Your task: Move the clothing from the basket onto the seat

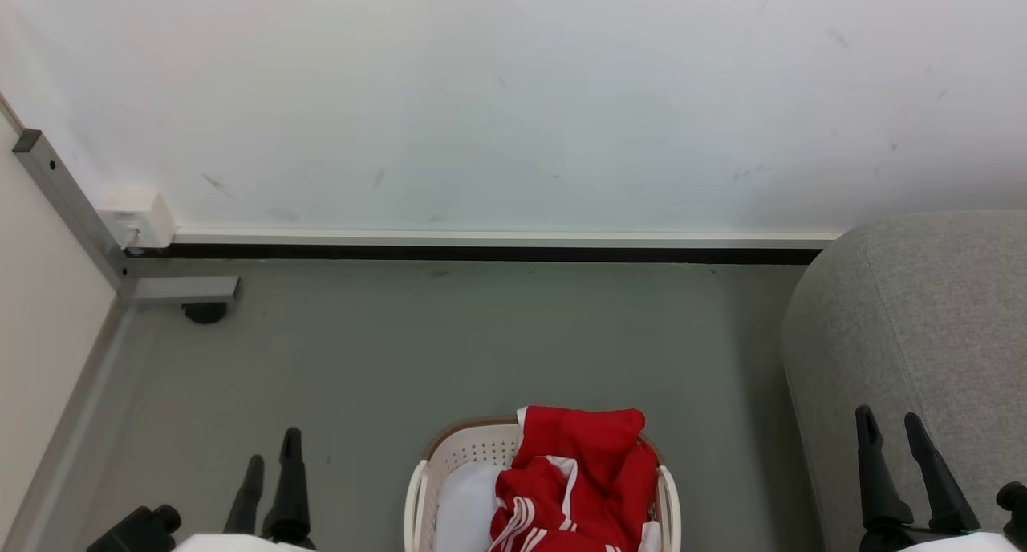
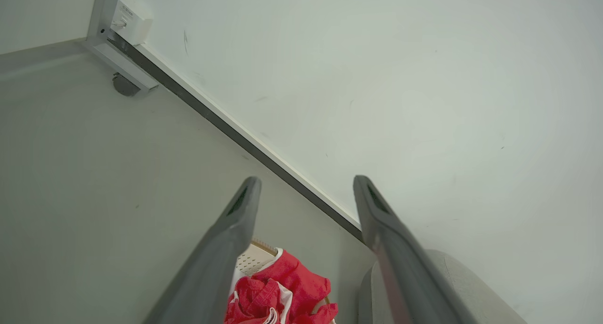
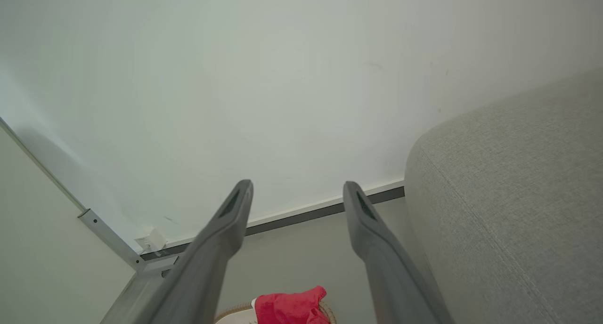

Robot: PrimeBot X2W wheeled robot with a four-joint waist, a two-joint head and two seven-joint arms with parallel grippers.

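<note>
In the head view the clothing (image 1: 578, 472) lay heaped in the basket (image 1: 473, 448), over its right half, with the white pad (image 1: 465, 504) bare on the left. The basket stood on the grey floor (image 1: 481, 335), the seat (image 1: 923, 319) to its right and apart from it. The left end effector (image 1: 273, 448) and the right end effector (image 1: 888, 416) hung at the lower corners, fingers spread, nothing between them. The left wrist view looked down on the red folds and the basket's perforated wall. The right wrist view brought the seat's woven cloth close.
</note>
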